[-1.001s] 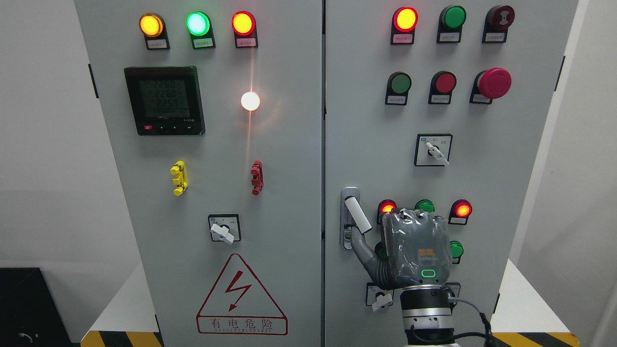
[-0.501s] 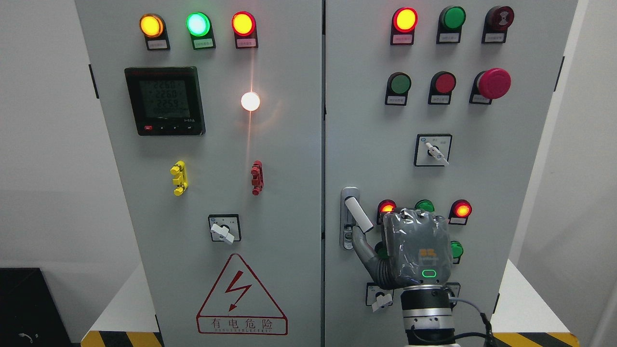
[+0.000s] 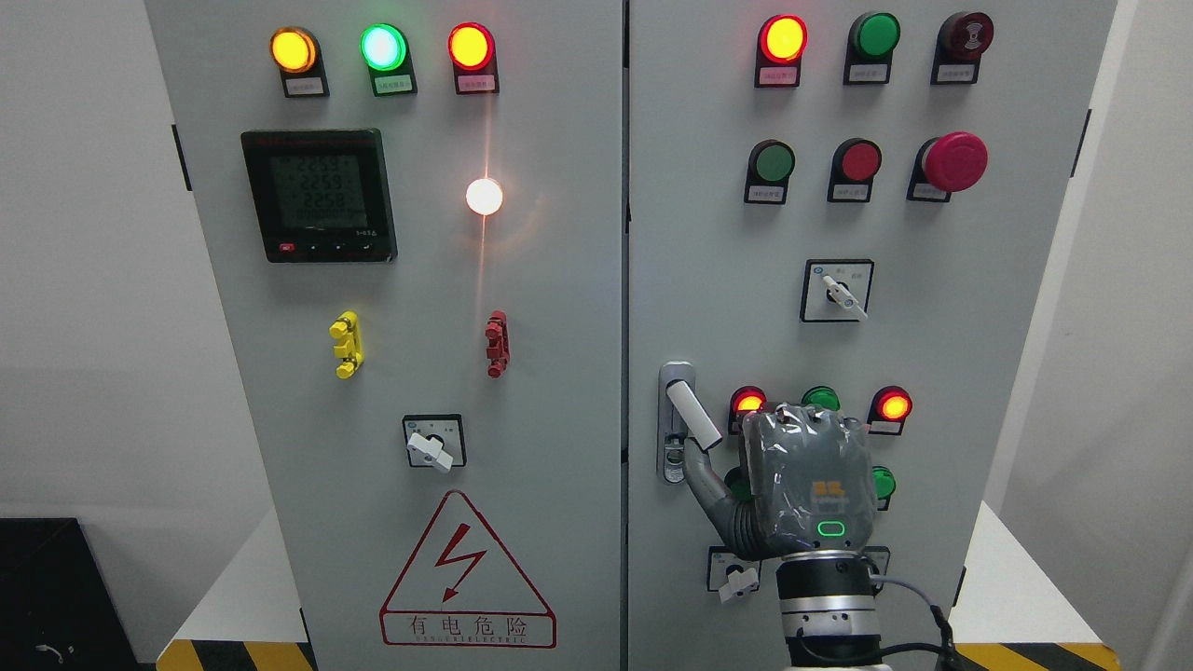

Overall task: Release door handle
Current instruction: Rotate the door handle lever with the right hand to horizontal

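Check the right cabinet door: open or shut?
Shut. The grey right cabinet door lies flush with the left door, only a thin even seam between; its white lever handle is swung out diagonally.

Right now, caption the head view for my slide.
Right hand beside the white door handle on the grey cabinet's right door, thumb extended beneath it.

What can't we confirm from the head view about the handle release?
- Fingers of the right hand: hidden behind its own back; only the thumb shows, by the lower end of the door handle, contact unclear.
- Green buttons behind the hand: partly covered.
- Selector switch low on the right door: partly hidden by the wrist.
- Left hand: out of frame.
- Button labels: too small to read.
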Controlling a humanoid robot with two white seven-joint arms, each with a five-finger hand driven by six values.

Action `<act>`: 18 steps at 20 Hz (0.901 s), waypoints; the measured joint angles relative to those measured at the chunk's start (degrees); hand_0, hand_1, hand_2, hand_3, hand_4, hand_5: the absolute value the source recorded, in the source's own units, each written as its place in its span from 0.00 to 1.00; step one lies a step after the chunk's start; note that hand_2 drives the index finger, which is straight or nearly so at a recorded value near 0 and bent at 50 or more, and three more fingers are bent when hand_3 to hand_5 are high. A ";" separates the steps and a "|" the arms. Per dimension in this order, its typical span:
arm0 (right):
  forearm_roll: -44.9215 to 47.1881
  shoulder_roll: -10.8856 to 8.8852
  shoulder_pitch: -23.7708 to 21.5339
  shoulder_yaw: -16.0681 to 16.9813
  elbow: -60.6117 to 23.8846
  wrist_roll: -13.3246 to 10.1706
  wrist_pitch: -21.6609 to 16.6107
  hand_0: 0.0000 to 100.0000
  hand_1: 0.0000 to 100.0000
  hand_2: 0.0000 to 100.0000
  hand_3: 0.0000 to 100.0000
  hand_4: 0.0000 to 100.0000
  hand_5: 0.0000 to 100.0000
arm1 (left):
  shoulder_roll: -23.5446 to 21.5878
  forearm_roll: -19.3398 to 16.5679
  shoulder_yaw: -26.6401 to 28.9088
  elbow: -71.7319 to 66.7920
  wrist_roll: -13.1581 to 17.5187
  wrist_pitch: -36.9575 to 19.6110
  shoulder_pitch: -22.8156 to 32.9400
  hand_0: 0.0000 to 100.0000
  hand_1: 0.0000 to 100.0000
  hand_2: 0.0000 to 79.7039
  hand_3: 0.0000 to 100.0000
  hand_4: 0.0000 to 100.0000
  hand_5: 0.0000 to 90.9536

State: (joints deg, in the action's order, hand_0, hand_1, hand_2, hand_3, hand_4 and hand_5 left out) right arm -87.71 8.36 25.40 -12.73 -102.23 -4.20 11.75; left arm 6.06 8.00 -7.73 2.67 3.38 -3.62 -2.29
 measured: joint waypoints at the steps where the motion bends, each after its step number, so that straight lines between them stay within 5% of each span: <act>1: 0.00 0.00 0.00 0.02 -0.02 0.03 0.00 0.45 0.39 1.00 1.00 1.00 1.00 | 0.00 0.00 0.00 0.00 0.00 0.00 0.00 0.12 0.56 0.00 0.00 0.00 0.00; 18: 0.00 0.05 -0.01 0.45 -0.27 0.31 0.00 0.46 0.39 1.00 1.00 1.00 1.00 | 0.00 0.00 0.00 0.01 0.00 -0.01 0.00 0.12 0.56 0.00 0.00 0.00 0.00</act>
State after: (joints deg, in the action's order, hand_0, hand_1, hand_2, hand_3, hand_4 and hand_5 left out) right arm -87.72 8.40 25.40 -12.29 -102.50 -3.88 11.75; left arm 6.06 8.01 -7.73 2.67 3.38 -3.63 -2.29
